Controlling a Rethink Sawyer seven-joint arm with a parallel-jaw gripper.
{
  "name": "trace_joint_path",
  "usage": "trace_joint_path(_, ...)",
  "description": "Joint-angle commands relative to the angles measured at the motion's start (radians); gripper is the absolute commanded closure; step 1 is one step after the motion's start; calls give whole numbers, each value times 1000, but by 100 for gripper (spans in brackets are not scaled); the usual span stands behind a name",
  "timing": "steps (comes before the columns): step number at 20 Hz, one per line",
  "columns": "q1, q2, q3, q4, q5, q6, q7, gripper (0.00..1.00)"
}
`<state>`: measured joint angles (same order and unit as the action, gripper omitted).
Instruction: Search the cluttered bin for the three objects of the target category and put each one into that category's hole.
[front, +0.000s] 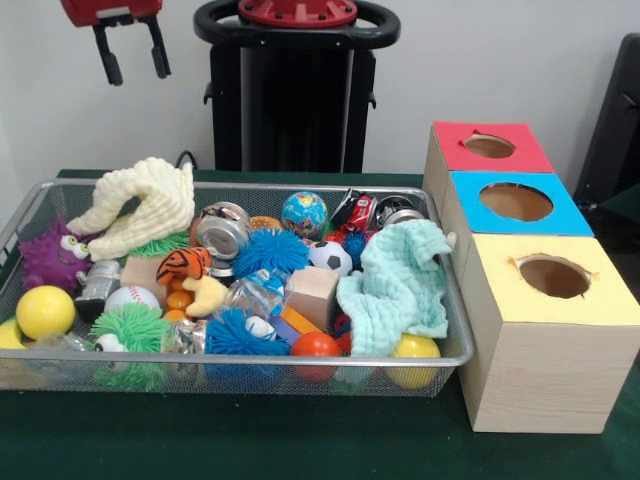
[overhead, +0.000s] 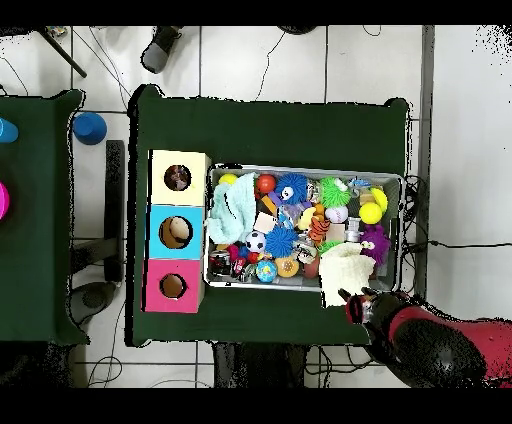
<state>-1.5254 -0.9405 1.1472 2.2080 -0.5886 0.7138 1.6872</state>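
Front view is showing the gripper (front: 132, 60) hanging wide open above the basket (front: 455, 345), whose long side is running across toward the yellow box's hole (front: 553, 277).

A plain white wall (front: 520, 60) stands behind the dark green cloth-covered table (front: 300, 440). Pale tiled floor (overhead: 465, 150) with loose black cables (overhead: 275, 50) surrounds it.
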Motion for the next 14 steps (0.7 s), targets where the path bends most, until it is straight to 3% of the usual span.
trace_joint_path(1,20,53,41,-35,-41,112,-296,0)
trace_joint_path(3,20,19,46,-25,-9,150,-283,0)
trace_joint_path(6,13,-53,112,13,57,139,-236,0)
trace_joint_path(10,54,-154,191,71,155,82,-92,0)
trace_joint_path(14,142,-218,160,98,200,35,37,0)
